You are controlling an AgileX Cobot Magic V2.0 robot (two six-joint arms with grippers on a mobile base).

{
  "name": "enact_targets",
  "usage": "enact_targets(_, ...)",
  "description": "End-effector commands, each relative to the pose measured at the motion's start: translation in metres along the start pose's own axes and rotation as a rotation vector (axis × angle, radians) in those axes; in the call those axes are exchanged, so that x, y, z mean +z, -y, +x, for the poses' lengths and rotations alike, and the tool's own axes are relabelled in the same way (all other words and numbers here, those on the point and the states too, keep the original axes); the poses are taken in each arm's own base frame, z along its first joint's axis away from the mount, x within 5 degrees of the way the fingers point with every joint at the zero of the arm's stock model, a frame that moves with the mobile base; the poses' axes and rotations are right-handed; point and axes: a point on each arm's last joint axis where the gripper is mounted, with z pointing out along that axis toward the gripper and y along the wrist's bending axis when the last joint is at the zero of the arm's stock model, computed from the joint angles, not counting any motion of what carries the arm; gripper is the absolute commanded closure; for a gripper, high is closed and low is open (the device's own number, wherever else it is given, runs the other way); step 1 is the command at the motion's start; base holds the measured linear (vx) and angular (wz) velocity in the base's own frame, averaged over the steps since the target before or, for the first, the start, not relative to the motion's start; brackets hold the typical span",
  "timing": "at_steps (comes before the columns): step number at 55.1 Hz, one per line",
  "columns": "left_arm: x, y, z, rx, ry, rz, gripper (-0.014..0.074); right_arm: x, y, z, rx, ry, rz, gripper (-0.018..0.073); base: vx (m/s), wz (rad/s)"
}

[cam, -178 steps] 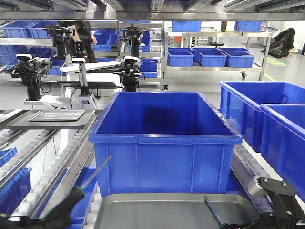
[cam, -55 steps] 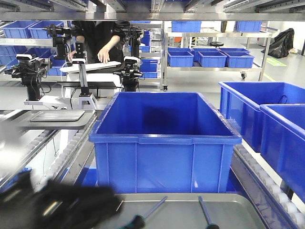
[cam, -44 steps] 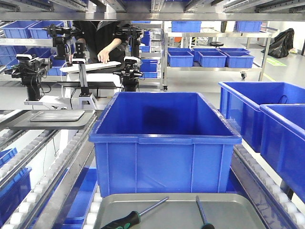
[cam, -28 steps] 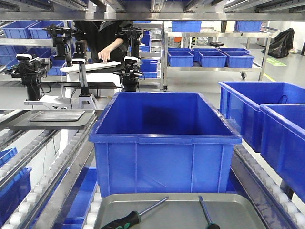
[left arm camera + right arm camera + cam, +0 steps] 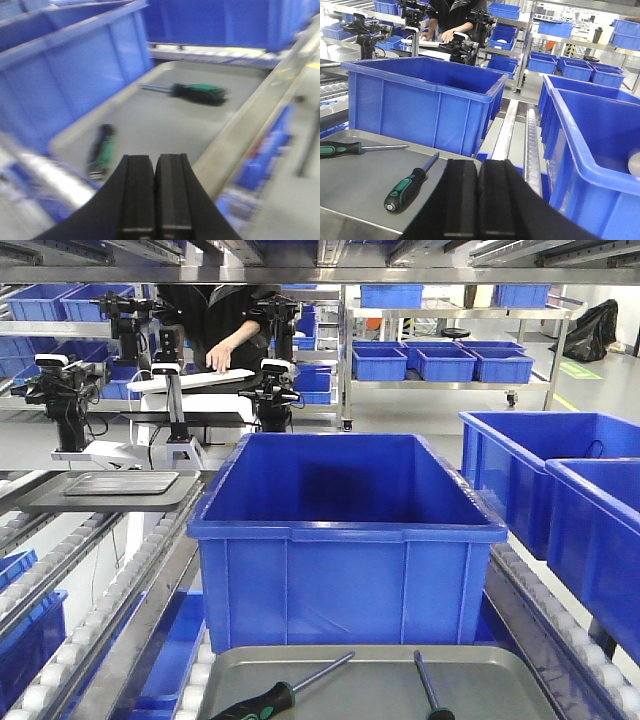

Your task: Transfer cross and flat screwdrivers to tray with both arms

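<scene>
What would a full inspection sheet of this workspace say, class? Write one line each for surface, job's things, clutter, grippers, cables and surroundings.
Surface: grey metal tray on a roller conveyor, with bare metal showing around the tools.
Job's things: two screwdrivers lie flat in the tray, apart; green-and-black screwdriver towards the left, second screwdriver towards the right.
Clutter: nothing seen in the tray besides the tools.
Grippers: left gripper shut and holding nothing; right gripper shut and holding nothing; both off the tray.
Cables: thin cables hang by the robot arms in the background at the left.
Surroundings: large blue bin behind the tray, more blue bins to the right, a person at a far bench.
</scene>
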Motion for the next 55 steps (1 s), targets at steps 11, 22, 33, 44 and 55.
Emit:
enact_targets(11, -0.023, -0.019, 0.066, -0.110, 0.271, -0.494, 0.0594, 0.000, 0.003, -0.014, -0.006, 0.083, 0.019, 0.0567, 0.00, 0.00)
enact_targets(22, -0.019, -0.015, 0.120, -0.174, 0.307, -0.614, 0.0594, 0.001, 0.003, -0.014, -0.006, 0.081, 0.019, 0.0567, 0.00, 0.00)
enact_targets(33, -0.014, -0.015, 0.129, -0.202, 0.280, -0.612, 0.0594, 0.001, 0.003, -0.014, -0.005, 0.080, 0.018, 0.0567, 0.00, 0.00)
enact_targets(44, -0.014, -0.015, 0.129, -0.202, 0.280, -0.612, 0.0594, 0.001, 0.003, -0.014, -0.005, 0.080, 0.018, 0.0567, 0.00, 0.00)
enact_targets(55, -0.014, -0.015, 0.129, -0.202, 0.280, -0.612, 0.0594, 0.001, 0.003, -0.014, -0.005, 0.080, 0.018, 0.0567, 0.00, 0.00)
